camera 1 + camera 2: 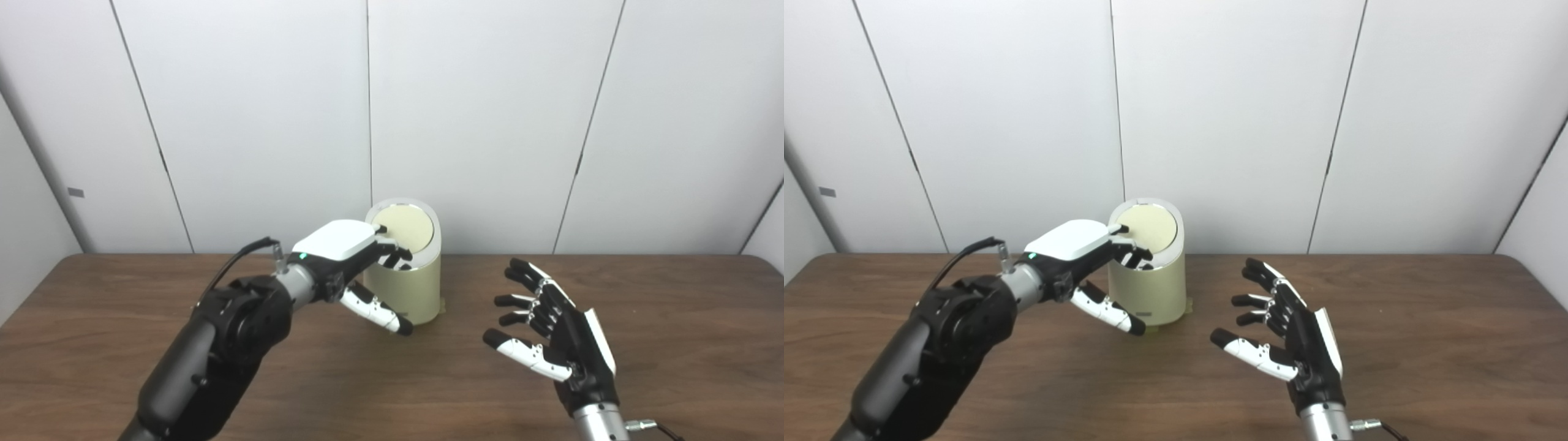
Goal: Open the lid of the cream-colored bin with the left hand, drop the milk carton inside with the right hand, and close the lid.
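Left eye view: cream-colored bin (pixel 409 275) standing upright at frame centre, near the far edge of the table (pixel 674 343), close to the white wall panels (pixel 245 122). Round lid (pixel 404 225) tilted, facing the camera. Left hand (pixel 352 257) just left of centre, fingertips (pixel 398 254) curled at the bin's near-left rim at lid level, thumb stretched down toward the bin's lower left; whether gripping the rim or only touching, cannot tell. Right hand (pixel 554 334) in lower right, holding nothing, fingers spread, palm turned toward the bin, well apart from it. No milk carton seen.

Right eye view: bin (pixel 1151 275) just left of centre, left hand (pixel 1084 257) against its left rim. Right hand (pixel 1289 334) right of centre, fingers splayed. Bare wood between bin and right hand, and wide along the lower and right frame.
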Action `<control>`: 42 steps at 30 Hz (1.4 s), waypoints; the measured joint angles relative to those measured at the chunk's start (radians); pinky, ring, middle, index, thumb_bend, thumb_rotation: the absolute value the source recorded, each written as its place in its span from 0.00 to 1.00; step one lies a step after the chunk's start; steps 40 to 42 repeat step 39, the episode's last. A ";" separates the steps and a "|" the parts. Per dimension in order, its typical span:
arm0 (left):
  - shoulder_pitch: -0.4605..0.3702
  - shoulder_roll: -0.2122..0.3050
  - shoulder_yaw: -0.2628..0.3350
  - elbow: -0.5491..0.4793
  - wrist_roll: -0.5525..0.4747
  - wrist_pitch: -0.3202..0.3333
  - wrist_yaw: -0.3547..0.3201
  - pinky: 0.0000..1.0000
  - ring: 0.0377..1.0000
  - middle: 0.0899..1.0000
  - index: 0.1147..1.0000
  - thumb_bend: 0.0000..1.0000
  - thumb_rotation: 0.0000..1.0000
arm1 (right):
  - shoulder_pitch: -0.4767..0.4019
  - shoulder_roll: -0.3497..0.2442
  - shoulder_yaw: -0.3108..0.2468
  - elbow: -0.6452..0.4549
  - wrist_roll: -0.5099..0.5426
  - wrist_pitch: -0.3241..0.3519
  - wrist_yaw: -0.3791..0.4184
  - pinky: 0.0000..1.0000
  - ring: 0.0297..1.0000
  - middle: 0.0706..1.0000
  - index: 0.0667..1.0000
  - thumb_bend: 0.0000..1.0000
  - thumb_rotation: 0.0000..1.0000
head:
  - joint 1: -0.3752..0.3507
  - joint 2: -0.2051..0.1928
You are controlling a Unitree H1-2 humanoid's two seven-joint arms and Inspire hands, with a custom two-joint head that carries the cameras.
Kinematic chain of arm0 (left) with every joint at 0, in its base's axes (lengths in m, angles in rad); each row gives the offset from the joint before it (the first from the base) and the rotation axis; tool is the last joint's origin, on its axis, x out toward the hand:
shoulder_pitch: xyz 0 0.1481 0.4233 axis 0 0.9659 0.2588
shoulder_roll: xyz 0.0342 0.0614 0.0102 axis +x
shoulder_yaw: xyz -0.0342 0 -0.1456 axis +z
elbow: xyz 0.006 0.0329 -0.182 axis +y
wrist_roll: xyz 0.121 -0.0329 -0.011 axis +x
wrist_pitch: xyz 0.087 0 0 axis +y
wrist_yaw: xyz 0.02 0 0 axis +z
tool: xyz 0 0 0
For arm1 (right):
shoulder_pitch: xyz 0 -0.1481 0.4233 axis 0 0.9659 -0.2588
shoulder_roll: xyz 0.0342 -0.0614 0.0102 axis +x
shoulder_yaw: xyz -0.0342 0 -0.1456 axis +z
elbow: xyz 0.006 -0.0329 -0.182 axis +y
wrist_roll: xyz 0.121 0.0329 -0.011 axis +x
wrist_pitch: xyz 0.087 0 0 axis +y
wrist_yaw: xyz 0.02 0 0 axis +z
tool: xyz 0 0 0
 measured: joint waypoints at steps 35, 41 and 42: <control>0.441 -0.241 0.376 0.071 -0.651 -0.195 0.503 0.50 0.61 0.69 0.73 0.67 0.20 | 0.000 -0.040 -0.018 0.012 0.015 -0.006 0.016 0.57 0.71 0.82 0.80 0.75 0.25 | -0.002 0.009; 0.440 -0.236 0.381 0.071 -0.655 -0.194 0.513 0.51 0.63 0.72 0.77 0.69 0.21 | 0.000 -0.040 -0.021 0.012 0.015 -0.006 0.016 0.56 0.70 0.82 0.81 0.75 0.25 | -0.005 0.008; 0.440 -0.236 0.381 0.071 -0.655 -0.194 0.513 0.51 0.63 0.72 0.77 0.69 0.21 | 0.000 -0.040 -0.021 0.012 0.015 -0.006 0.016 0.56 0.70 0.82 0.81 0.75 0.25 | -0.005 0.008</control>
